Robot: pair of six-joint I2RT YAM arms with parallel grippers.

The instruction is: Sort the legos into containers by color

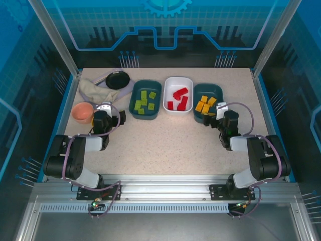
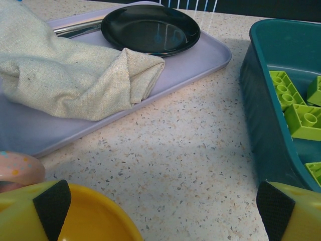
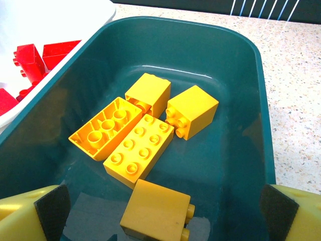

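SORTED BY COLOUR: the lime-green bricks (image 1: 145,102) lie in the left teal tub (image 1: 133,95), the red bricks (image 1: 178,99) in the white tub (image 1: 178,79) between, and the orange-yellow bricks (image 3: 139,149) in the right teal tub (image 3: 251,100). The three tubs stand in a row at the far side of the speckled surface (image 1: 165,145). Every brick in view sits with its own colour, so the job looks done or nearly so.

The left jaws stand wide and hold nothing, low over the surface just beside the left teal tub (a grey tray (image 2: 200,60) with a folded cloth (image 2: 75,75) and a black dish (image 2: 150,30) lies ahead of them). The right jaws, equally wide and empty, hang over the near end of the right teal tub.

The bricks look light, hard and stiff, unlikely to break or give under a squeeze, though their glossy flat sides may be a little slippery. In the orange-yellow pile one lies hollow side up and others lie on their sides, several touching. A sure hold would likely be across two opposite flat walls of a brick with room on both sides, not over the studs.
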